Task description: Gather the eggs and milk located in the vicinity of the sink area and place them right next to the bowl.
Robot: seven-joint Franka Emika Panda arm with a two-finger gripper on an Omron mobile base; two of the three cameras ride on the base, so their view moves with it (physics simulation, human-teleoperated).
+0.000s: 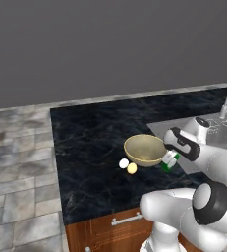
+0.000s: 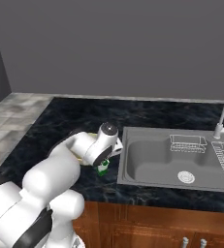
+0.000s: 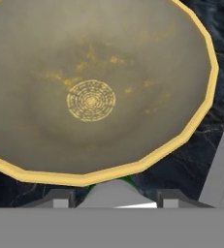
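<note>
We count two eggs, one white (image 1: 123, 163) and one pale yellow (image 1: 131, 168), touching each other on the dark countertop (image 1: 90, 142) just in front of the single bowl (image 1: 144, 149) in the left base view. There is one milk carton (image 1: 170, 160), green below and white above, tilted and held between the fingers of the gripper (image 1: 171, 158), whose jaws stand wide apart, one on each side of it. The carton sits just beside the bowl's right rim, between the bowl and the edge of the one sink (image 2: 176, 162).

The left base view gives us both eggs and the bowl's open interior. The right base view instead lays out the whole sink basin with its round drain (image 2: 186, 177), a wire rack (image 2: 187, 142) and the curved faucet (image 2: 223, 116); there the arm covers most of the bowl, and the carton (image 2: 103, 167) appears just below the wrist. The hand view looks straight down into the bowl (image 3: 203, 43), showing its speckled inside and a ringed centre mark, with the carton's white top (image 3: 114, 193) between the two finger tips (image 3: 60, 197).

The arm reaches forward from the base, the elbow bent, the hand pointing down over the counter at the bowl's side.
</note>
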